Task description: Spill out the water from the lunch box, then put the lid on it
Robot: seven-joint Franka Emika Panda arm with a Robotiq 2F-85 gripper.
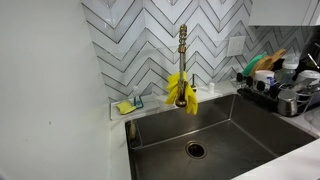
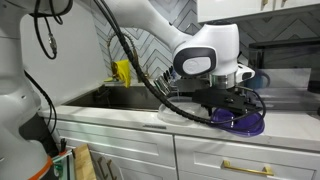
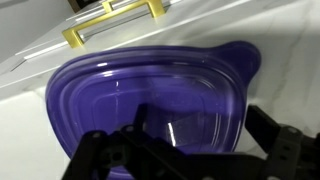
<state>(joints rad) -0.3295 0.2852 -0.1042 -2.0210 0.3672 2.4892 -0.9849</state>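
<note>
A purple see-through lid [image 3: 150,85] lies flat on the white counter; it also shows in an exterior view [image 2: 242,122]. My gripper [image 3: 195,128] hangs right over it, its dark fingers spread apart one over the lid and one beyond its right edge, holding nothing. In an exterior view the gripper [image 2: 235,102] sits low above the lid, to the right of the sink. The clear lunch box shows in an exterior view, on the counter just left of the lid.
A steel sink [image 1: 240,125] with a tall faucet [image 1: 183,55] draped in a yellow glove [image 1: 180,90]. A dish rack [image 1: 280,92] with dishes stands beside it. A yellow sponge [image 1: 125,106] lies on the ledge. A drawer with a gold handle [image 3: 110,20] is below the counter edge.
</note>
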